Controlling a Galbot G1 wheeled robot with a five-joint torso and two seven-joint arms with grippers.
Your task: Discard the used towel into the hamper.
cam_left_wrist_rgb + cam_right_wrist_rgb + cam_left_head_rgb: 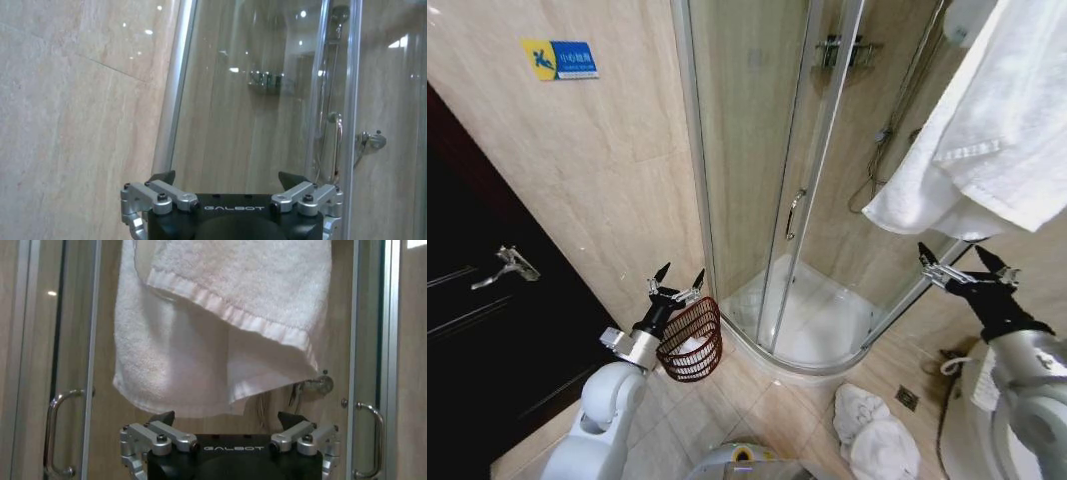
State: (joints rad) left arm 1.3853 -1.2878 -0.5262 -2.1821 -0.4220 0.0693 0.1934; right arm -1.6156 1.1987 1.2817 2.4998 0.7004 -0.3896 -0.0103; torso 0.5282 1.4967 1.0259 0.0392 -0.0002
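Two end effectors are raised near the glass shower stall (802, 215). Left of the stall, the left end effector (677, 283) has its fingers spread wide and empty, directly above the hamper (691, 340), which sits on the floor against the stall's curved base. The right end effector (962, 264), also spread wide and empty, hovers just below the white towel (987, 130) hanging at the stall's right side.

Fluffy white terry-cloth towel (987, 130), open-weave reddish-brown hamper (691, 340), glossy beige stone-look wall tiles (597, 170), clear glass shower door (757, 150).
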